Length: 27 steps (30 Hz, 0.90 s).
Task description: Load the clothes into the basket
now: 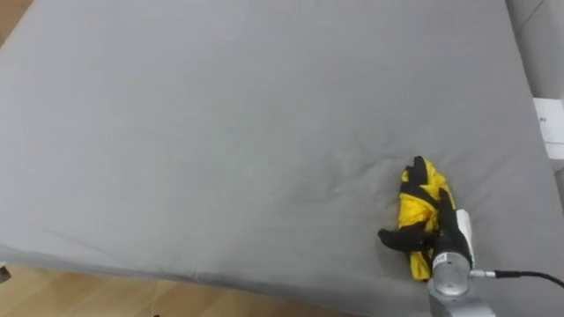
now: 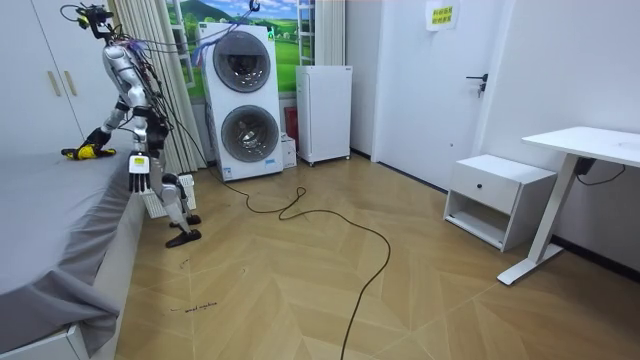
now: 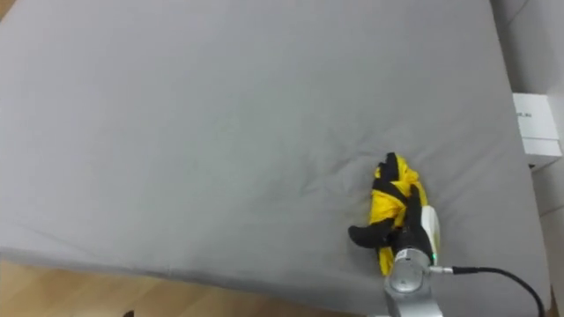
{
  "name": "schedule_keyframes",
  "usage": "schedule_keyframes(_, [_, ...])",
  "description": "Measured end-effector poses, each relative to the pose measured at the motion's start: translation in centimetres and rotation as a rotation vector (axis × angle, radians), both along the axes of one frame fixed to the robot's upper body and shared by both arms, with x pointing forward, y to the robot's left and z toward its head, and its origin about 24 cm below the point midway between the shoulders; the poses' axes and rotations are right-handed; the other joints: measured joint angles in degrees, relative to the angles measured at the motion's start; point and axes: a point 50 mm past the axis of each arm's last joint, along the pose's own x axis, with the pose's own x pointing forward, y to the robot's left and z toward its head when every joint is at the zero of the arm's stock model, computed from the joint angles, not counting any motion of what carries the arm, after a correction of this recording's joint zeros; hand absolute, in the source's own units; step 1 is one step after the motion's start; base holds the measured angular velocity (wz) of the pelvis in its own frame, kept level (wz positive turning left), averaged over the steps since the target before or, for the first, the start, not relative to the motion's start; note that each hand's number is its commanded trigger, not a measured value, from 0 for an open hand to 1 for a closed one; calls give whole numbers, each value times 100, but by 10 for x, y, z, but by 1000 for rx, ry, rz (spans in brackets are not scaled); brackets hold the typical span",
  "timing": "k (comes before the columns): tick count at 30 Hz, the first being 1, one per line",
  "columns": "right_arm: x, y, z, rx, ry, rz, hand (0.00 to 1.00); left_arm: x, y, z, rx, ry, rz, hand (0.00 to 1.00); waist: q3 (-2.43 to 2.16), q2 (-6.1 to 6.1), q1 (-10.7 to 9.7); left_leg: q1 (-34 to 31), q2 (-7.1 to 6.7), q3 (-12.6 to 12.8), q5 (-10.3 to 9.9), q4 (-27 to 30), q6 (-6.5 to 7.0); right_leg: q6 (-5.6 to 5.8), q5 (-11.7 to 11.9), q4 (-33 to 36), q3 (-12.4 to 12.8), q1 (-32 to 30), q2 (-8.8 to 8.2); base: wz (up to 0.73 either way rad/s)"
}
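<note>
A crumpled yellow and black garment (image 1: 416, 204) lies on the grey bed (image 1: 220, 132), near the bed's front edge at the right. My right hand (image 1: 441, 231) comes in from the lower right and rests on the garment, its dark fingers open over the cloth and the thumb out to the left. In the room view I stand bent over the side of the bed (image 2: 50, 220), my right arm reaching out to the yellow garment (image 2: 85, 152). My left hand (image 2: 139, 172) hangs down beside the mattress edge.
A white box (image 1: 551, 128) sits off the bed's right side. Wooden floor runs along the front edge. Behind me stand stacked washing machines (image 2: 240, 100), a white cabinet (image 2: 324, 112), a nightstand (image 2: 497, 197) and a desk (image 2: 585, 150); a cable (image 2: 340, 225) crosses the floor.
</note>
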Motion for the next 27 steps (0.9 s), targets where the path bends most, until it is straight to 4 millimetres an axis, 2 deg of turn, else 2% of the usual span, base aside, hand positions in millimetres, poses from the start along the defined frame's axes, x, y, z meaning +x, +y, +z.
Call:
schedule_keyframes(3, [3,-7,2,-37,4,-56,0,-2,0,-1,-16,-4,37,0,22,10,56,-106,-21,-22,19,10,18,11,7,1,-35,-71,-15,14])
schedule_keyframes(4, [6,-11,4,-53,-1,-74,58,-2,0,-1,-22,-6,47,0,27,19,58,-208,-40,-58,47,17,30,22,15,3,-59,-152,-28,16])
schedule_keyframes(5, [7,-14,6,-62,-8,-83,91,-1,0,-1,-24,-8,45,0,38,39,48,-277,-49,-89,54,37,36,25,22,5,-104,-192,-37,26])
schedule_keyframes(6, [10,-24,11,-73,-23,-119,100,1,0,0,-32,-17,40,0,69,81,58,-406,-61,-137,61,111,47,33,41,6,-151,-263,-50,23])
schedule_keyframes(7, [14,-34,17,-83,-40,-163,100,1,-1,0,-42,-24,36,0,87,113,103,-501,-70,-137,74,129,64,41,57,13,-157,-352,-59,16])
schedule_keyframes(10, [18,-56,29,-98,-65,-239,100,6,-1,1,-65,-36,37,0,93,130,251,-687,-94,-126,108,150,99,46,62,114,-147,-577,-108,0])
schedule_keyframes(13, [25,-70,40,-71,-94,-312,100,16,-2,3,-68,-46,17,0,113,150,314,-873,-129,-124,165,149,127,62,72,212,-88,-819,-150,-2])
schedule_keyframes(18, [26,-81,46,-62,-114,-359,100,15,6,4,-34,-29,0,0,182,152,331,-986,-130,-115,170,170,131,70,79,205,-71,-911,-143,1])
schedule_keyframes(23, [21,-91,47,-55,-101,-366,100,8,14,4,-15,-9,2,0,187,181,324,-988,-126,-111,169,165,130,71,78,187,-51,-900,-132,3])
schedule_keyframes(27, [14,-93,41,-41,-76,-351,100,7,22,5,9,-5,-7,0,181,173,322,-786,-123,-8,169,131,130,73,77,177,2,-728,-140,-4])
